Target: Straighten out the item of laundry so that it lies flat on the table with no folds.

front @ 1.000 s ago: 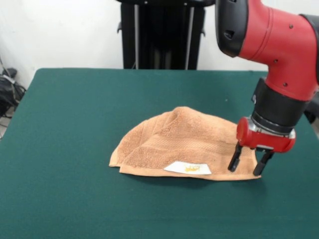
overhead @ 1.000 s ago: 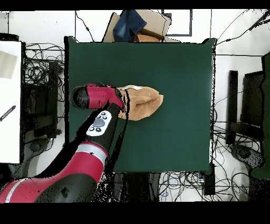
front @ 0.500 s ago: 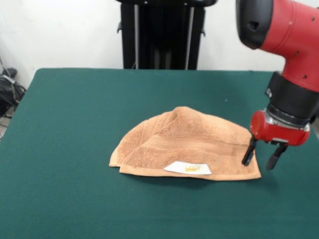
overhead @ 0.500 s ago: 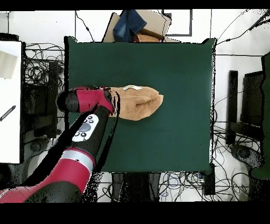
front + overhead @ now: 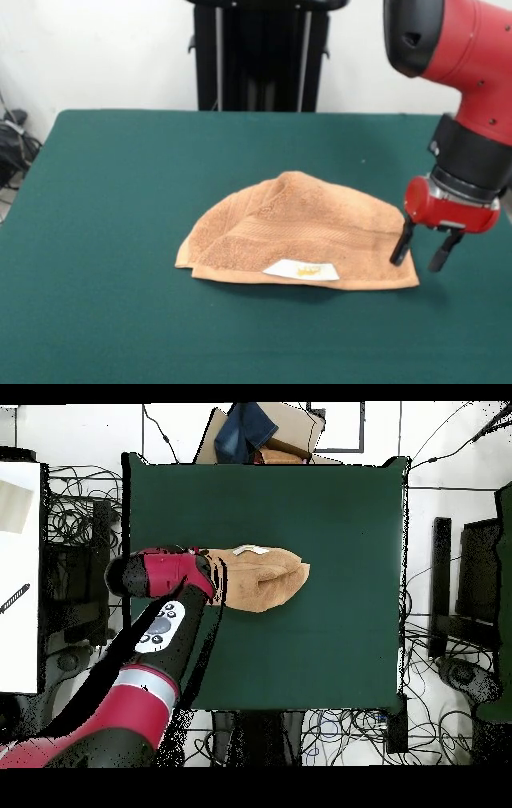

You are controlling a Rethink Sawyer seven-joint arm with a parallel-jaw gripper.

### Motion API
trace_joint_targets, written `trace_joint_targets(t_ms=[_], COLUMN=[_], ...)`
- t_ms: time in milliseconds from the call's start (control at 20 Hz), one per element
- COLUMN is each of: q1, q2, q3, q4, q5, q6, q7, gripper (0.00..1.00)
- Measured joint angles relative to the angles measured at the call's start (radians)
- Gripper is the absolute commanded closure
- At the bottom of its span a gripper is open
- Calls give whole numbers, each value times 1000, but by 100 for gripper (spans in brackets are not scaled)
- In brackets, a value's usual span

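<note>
The towel (image 5: 292,236) lies a little right of the middle of the table (image 5: 120,200) in the front view, doubled over itself into a rounded, half-moon heap: a straight edge runs along its near side, with the white label (image 5: 301,270) showing close to that edge, and the far side humps up in a soft curve. It is plainly not flat, so the spreading is not yet done. The gripper (image 5: 422,252) stands at the towel's right-hand end in that view, fingers pointing down and spread apart with nothing between them; one finger (image 5: 400,244) sits over the very edge of the cloth, the other (image 5: 442,254) over bare felt just beside it. Whether the tips touch the table cannot be told. This looks like the lining-up for a pinch at the towel's end corner. The next move would call for getting one finger under or onto the top layer alone, closing on it, then lifting and drawing it outward so the fold opens; catching both layers would only drag the whole heap.
</note>
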Motion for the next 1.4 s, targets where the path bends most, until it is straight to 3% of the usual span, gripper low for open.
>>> trace_joint_targets(t_ms=[700,1400], q1=[-35,28], q2=[9,61], q3=[-2,-52], q4=[0,-5], q5=[0,11], q6=[0,0], q7=[0,0], gripper=[0,0])
